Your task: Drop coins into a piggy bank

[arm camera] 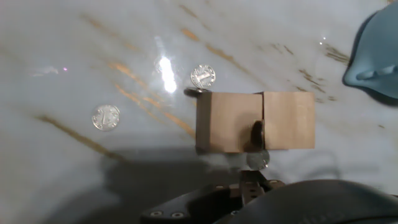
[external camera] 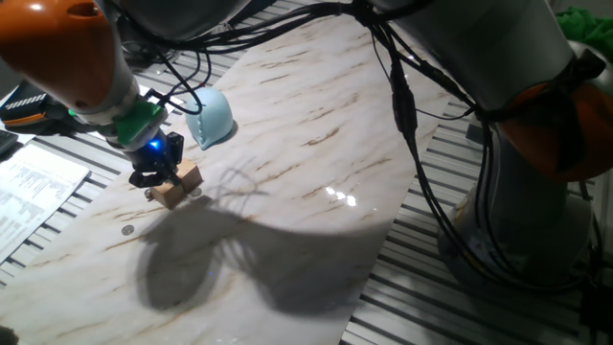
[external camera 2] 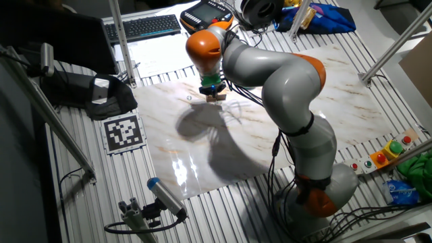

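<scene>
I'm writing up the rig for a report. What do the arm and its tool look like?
The arm is made of rounded silver-grey links with orange joint sections. Black cables run loosely along it. At the wrist sits a green ring, then a small black tool with a blue light on it.

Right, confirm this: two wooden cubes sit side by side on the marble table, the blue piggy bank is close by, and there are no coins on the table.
Not quite. The hand view shows coins on the marble table: one just beyond the wooden cubes and another off to the side. The cubes do sit side by side, and the blue piggy bank is close by.
</scene>
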{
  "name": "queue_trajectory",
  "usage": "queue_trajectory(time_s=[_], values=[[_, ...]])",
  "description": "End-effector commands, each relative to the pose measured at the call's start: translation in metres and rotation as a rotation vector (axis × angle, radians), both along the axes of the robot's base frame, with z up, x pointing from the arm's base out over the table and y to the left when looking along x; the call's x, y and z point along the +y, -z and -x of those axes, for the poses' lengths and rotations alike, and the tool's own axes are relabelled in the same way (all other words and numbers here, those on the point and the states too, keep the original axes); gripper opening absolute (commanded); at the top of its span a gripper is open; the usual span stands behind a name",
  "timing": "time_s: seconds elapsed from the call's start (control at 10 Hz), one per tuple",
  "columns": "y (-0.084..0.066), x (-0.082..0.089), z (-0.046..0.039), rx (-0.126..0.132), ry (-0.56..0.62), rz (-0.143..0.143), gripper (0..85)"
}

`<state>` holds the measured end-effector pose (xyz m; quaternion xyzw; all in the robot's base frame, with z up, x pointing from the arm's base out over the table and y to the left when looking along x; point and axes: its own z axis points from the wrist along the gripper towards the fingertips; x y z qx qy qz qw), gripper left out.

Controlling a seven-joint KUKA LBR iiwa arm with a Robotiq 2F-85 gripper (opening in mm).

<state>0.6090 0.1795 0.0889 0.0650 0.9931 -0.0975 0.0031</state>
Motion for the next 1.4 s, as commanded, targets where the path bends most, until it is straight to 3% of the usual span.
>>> queue_trajectory(time_s=[0.0, 0.5, 0.7, 0.9, 1.0, 1.1, 1.2, 1.3], values=[[0.001, -0.0009, -0.0012, -0.001, -0.003, -0.004, 0.0], [-0.0056, -0.002, 0.0031, 0.006, -0.013, -0.011, 0.0], [-0.004, -0.0021, 0.0017, -0.008, -0.015, -0.013, 0.0], [-0.0048, -0.0023, 0.0021, -0.002, -0.019, -0.004, 0.0], [-0.0048, -0.0023, 0.0021, -0.015, -0.017, 0.012, 0.0], [-0.0048, -0.0023, 0.0021, -0.006, -0.014, 0.038, 0.0], [-0.0048, -0.0023, 0.0021, 0.005, -0.008, 0.015, 0.0], [-0.0048, -0.0023, 0.0021, 0.008, -0.008, 0.01, 0.0]])
